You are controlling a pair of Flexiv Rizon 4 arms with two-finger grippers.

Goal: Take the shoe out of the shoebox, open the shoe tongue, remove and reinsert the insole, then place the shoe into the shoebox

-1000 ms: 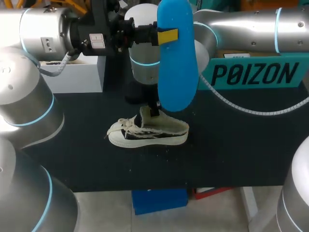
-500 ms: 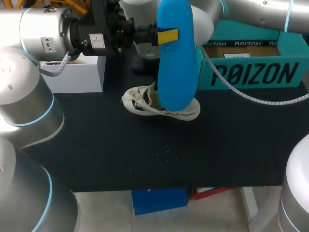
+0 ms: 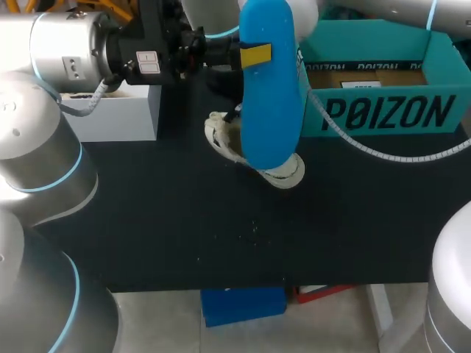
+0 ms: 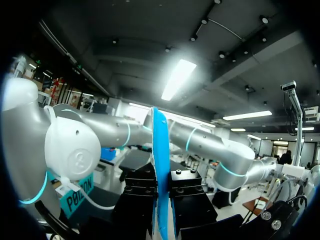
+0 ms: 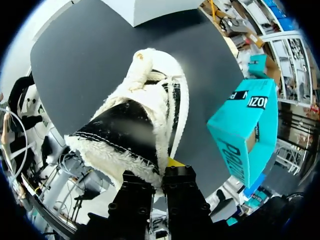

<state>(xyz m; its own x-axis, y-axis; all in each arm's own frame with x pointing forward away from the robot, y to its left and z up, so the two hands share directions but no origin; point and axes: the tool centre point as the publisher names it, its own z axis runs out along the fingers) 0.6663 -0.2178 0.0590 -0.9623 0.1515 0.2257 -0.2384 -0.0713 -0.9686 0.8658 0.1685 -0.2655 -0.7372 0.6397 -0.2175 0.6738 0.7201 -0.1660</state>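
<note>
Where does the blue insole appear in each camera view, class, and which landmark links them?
Head view: blue insole upright, upper middle, held by the left pincer.
Left wrist view: edge-on, clamped in that pincer.
Right wrist view: not in it.
Shared landmark: the teal shoebox.

left gripper (image 4: pixel 162 186) | clamped on blue insole (image 4: pixel 160 145) | insole upright, edge-on

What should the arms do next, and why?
Probably raise the right claw so that the opening of the shoe comes up under the blue insole. The left claw is shut on the insole and holds it upright. The right claw grips the shoe by its collar nearby, so reinserting looks next.
</note>
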